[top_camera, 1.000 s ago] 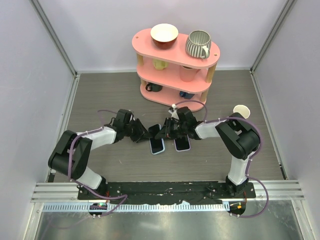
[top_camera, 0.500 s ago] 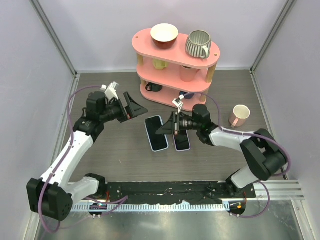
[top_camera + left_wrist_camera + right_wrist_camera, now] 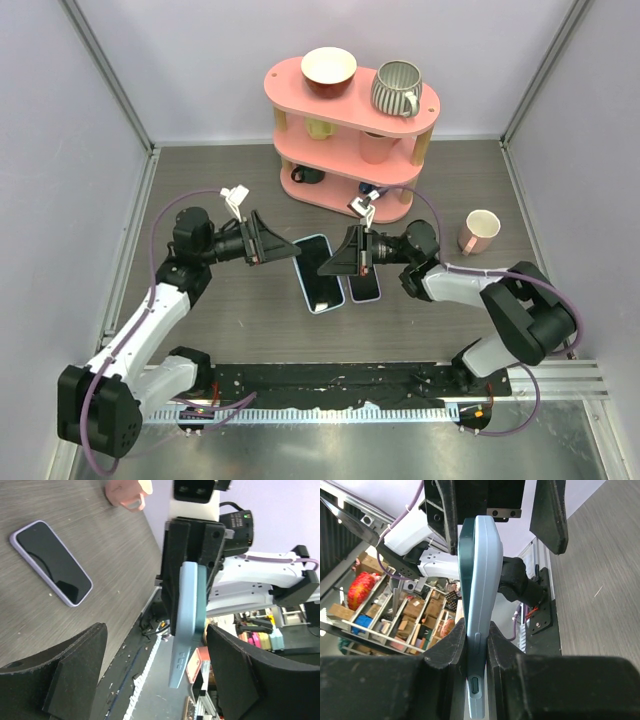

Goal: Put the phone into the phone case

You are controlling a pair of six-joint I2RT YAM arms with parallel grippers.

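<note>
Light-blue phone case w/ dark inner face [image 3: 318,275] is up off the table, pinched edge-on by the right gripper [image 3: 352,255]. In the right wrist view its black fingers [image 3: 445,655] are closed tight on both faces of the case [image 3: 481,580], side-button bumps showing just below the grip. Glossy black phone w/ lavender edge [image 3: 367,288] lies flat, screen up, on the dark grey wood-grain table [image 3: 220,190], just right of the raised case and partly under the right gripper. Left wrist view shows the phone [image 3: 50,562] alone on the table and the case [image 3: 187,625] facing the cam edge-on.

Left gripper [image 3: 280,240] is spread wide w/ nothing in it, fingers [image 3: 75,675] pointing at the case from the left. It's just beside the case's edge; contact can't be told.

Pink mug [image 3: 480,228] stands well to the right. Pink 3-tier shelf [image 3: 290,80] w/ cups and a bowl sits at the back.
</note>
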